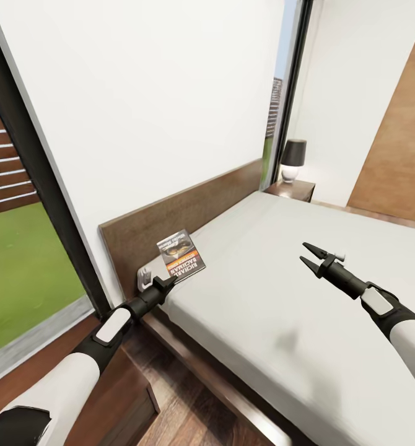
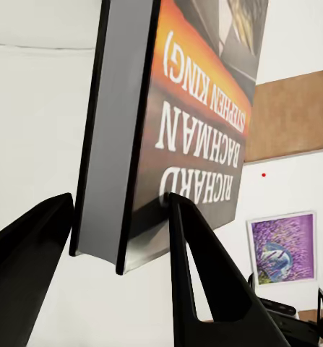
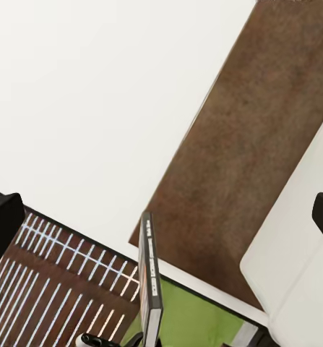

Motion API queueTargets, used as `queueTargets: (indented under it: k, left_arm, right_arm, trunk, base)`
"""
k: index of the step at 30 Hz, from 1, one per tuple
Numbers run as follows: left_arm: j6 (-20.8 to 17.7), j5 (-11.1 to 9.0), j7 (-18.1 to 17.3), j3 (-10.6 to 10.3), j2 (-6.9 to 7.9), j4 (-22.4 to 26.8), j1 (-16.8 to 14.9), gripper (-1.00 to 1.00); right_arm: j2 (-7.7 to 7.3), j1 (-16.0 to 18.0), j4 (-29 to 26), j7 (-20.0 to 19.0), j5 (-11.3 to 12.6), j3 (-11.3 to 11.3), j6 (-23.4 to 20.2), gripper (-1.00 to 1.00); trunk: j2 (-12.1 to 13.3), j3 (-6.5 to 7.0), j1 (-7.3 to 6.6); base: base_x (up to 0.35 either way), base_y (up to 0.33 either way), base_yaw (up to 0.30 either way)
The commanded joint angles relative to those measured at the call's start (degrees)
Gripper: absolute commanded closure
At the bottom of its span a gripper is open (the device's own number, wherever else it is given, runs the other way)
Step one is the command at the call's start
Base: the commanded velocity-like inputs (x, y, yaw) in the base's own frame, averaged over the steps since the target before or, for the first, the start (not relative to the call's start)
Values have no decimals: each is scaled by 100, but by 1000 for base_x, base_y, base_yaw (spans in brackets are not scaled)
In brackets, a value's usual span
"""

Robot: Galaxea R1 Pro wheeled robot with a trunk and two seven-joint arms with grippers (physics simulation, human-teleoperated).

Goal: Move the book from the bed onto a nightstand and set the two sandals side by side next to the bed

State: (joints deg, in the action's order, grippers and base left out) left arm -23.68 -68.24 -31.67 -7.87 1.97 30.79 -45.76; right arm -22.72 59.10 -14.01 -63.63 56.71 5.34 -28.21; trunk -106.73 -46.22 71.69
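My left gripper is shut on the lower edge of the book, a hardcover with an orange and black cover. It holds the book upright above the bed's corner by the headboard. In the left wrist view the book stands between the two black fingers. My right gripper hovers open over the off-white mattress with nothing in it. The right wrist view catches the book edge-on against the headboard. The blue sandals are out of view.
A dark brown nightstand sits under my left arm beside the bed. A second nightstand with a black-shaded lamp stands beyond the bed. A window is at the left.
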Motion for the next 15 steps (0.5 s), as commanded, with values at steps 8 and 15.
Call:
queueTargets:
  k: [8,15]
  left_arm:
    - [-22,-58,-3,-25,5,-5,-3,100]
    - [-22,-58,-3,-26,5,-3,-3,100]
  right_arm:
    - [-5,5,4,-9,59,47,-36,-100]
    - [-5,5,4,-6,59,53,-36,-100]
  trunk:
    - [-2,66,0]
    - [-2,129,0]
  base:
    - [0,0,0]
    - [0,0,0]
